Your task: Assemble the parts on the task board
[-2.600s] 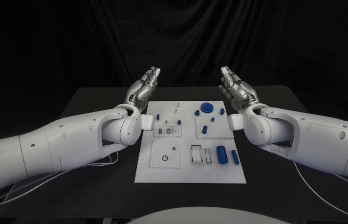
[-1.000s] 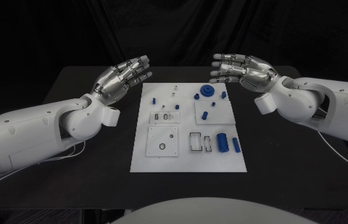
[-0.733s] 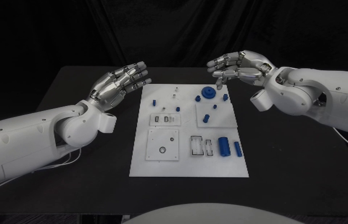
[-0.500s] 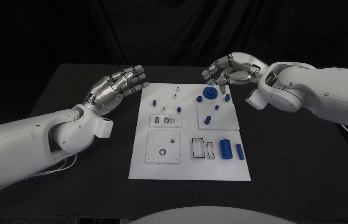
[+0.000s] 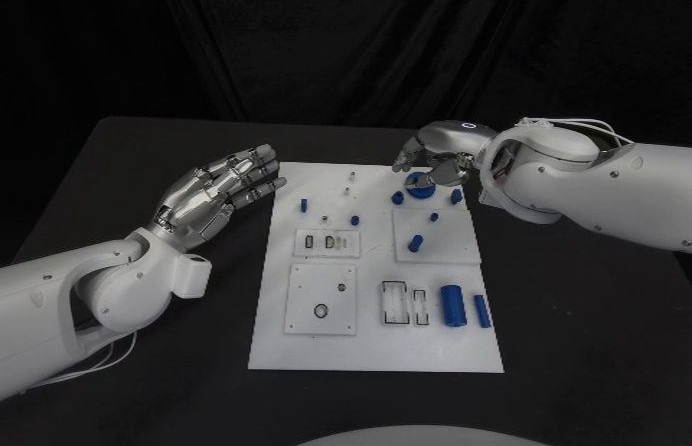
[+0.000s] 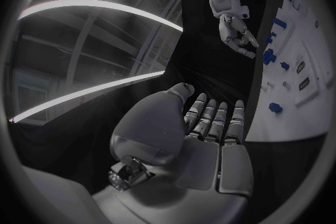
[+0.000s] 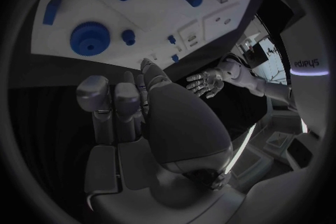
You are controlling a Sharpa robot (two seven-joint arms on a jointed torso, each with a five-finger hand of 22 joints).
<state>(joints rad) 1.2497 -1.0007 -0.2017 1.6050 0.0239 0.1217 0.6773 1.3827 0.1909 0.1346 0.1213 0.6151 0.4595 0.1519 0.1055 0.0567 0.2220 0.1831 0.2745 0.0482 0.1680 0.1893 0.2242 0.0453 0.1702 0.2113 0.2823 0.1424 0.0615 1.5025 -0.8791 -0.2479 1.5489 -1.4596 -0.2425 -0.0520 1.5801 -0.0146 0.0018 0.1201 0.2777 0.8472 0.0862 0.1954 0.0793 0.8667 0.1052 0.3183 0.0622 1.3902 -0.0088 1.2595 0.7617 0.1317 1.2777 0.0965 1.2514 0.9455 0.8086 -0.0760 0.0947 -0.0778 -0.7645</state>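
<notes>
Readable text: one brand word

In the right wrist view, the word "sharpa" stands in dark letters, seen upside down, on a white robot body panel [image 7: 308,63] beyond the left hand [image 7: 205,83]. No other lettering, number or sign can be read.

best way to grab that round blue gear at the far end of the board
Take the blue gear by its rim, from straight above. It lies flat on the task board, so only its edge offers grip. The right hand hovers over it, holding nothing.
</notes>
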